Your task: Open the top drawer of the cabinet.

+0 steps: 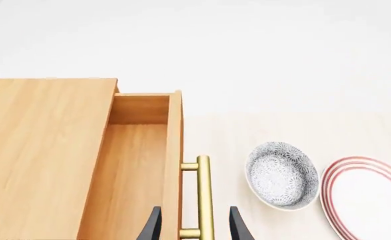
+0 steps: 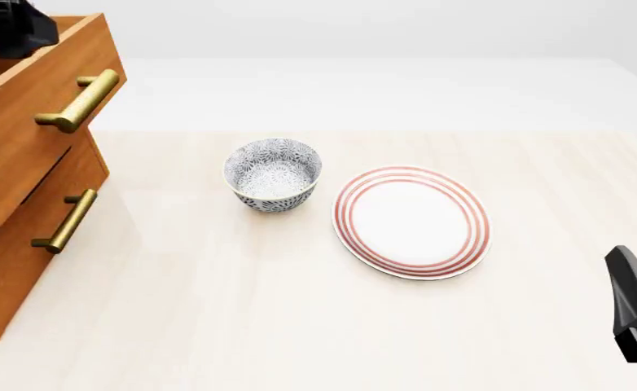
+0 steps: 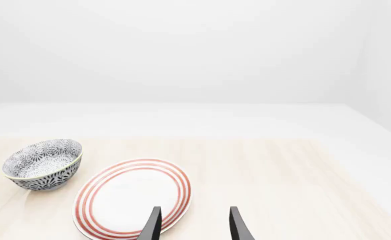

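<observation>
The cabinet (image 2: 15, 269) stands at the table's left edge, orange-brown wood. Its top drawer (image 2: 36, 138) is pulled out past the drawer below, and its bare inside (image 1: 132, 175) shows in the left wrist view. The drawer's brass bar handle (image 1: 204, 200) (image 2: 80, 99) lies between my left gripper's two dark fingertips. My left gripper (image 1: 195, 226) (image 2: 9, 26) hangs above the drawer front, open, straddling the front panel and handle without touching them. My right gripper (image 3: 195, 225) (image 2: 636, 314) is open and empty, low at the right.
A blue-patterned bowl (image 2: 273, 173) (image 3: 43, 164) (image 1: 281, 174) sits mid-table. A white plate with red rings (image 2: 411, 220) (image 3: 132, 197) (image 1: 369, 197) lies just right of it. The second drawer's brass handle (image 2: 67, 220) juts out below the top drawer.
</observation>
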`<state>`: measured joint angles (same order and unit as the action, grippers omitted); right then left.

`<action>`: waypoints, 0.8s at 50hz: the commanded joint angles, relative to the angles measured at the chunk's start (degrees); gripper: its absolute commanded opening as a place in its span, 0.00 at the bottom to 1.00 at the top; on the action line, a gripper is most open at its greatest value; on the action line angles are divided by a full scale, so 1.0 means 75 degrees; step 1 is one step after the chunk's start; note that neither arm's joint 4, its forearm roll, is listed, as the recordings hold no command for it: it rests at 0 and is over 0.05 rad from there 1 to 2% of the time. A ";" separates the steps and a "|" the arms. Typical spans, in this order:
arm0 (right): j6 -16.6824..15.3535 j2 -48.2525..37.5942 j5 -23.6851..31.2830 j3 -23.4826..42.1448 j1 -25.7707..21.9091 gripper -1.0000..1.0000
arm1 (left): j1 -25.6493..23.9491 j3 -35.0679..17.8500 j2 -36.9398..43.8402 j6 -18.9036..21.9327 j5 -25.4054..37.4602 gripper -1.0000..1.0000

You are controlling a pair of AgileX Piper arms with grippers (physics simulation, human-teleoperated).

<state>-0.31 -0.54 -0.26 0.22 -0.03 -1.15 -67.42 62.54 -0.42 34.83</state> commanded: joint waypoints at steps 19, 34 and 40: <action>0.0015 0.0010 0.0007 -0.0003 0.0002 1.00 | 0.0112 0.0579 -0.0020 -0.0189 -0.0512 1.00; 0.0015 0.0010 0.0007 -0.0003 0.0001 1.00 | 0.0251 0.0833 -0.0044 -0.0200 -0.0625 1.00; 0.0016 0.0009 0.0007 -0.0003 0.0003 1.00 | 0.0288 0.0949 -0.0018 -0.0199 -0.0705 1.00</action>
<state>-0.31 -0.54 -0.26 0.22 -0.03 0.51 -61.51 62.43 -1.86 30.23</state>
